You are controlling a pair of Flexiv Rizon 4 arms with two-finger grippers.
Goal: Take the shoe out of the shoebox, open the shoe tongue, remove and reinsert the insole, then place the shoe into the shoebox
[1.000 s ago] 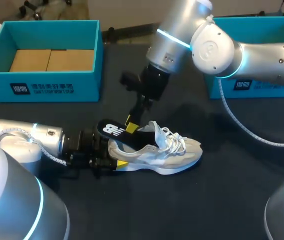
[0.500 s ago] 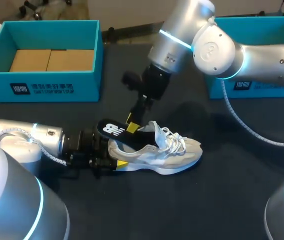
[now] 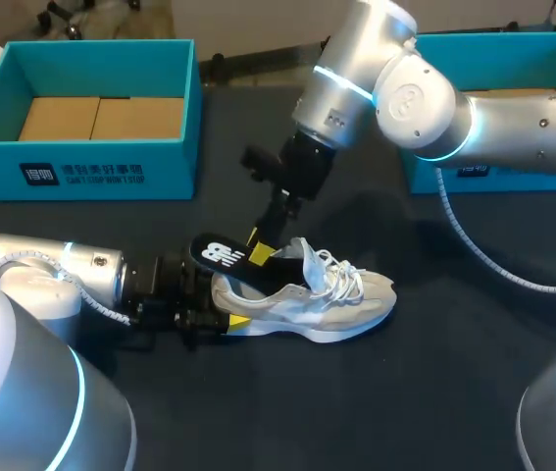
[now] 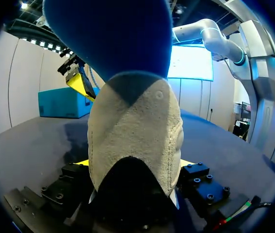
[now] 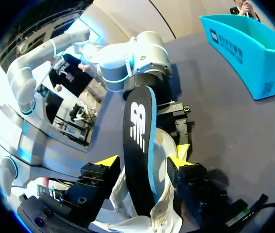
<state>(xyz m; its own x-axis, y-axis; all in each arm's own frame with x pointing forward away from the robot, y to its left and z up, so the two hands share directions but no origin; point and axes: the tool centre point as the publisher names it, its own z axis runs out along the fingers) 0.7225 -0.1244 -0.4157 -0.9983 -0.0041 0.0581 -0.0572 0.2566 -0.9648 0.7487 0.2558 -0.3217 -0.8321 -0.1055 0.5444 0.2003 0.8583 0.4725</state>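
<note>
Your white and grey sneaker (image 3: 307, 299) sits upright on the dark counter (image 3: 425, 392), outside both boxes. Its toe points to your right side. The laces are loose and the tongue stands up. The black insole (image 3: 221, 257) has a white mark on top and a blue underside. It pokes out of the sneaker's opening and slants up and back over the heel. Its front end is down inside the sneaker.

Your left gripper (image 3: 225, 306) lies low on the counter at the back of the sneaker. Its jaws pinch the heel from both sides.

Your right gripper (image 3: 256, 245) comes down from above and is right at the insole, close to the sneaker's opening. Its jaws are open and do not pinch the insole yet.

An open teal shoebox (image 3: 81, 172) stands well apart from the sneaker, at the far left of the counter. Brown cardboard (image 3: 101, 118) lies flat in its bottom. A second teal shoebox (image 3: 552, 177) stands at the far right, partly hidden by your right arm.
</note>
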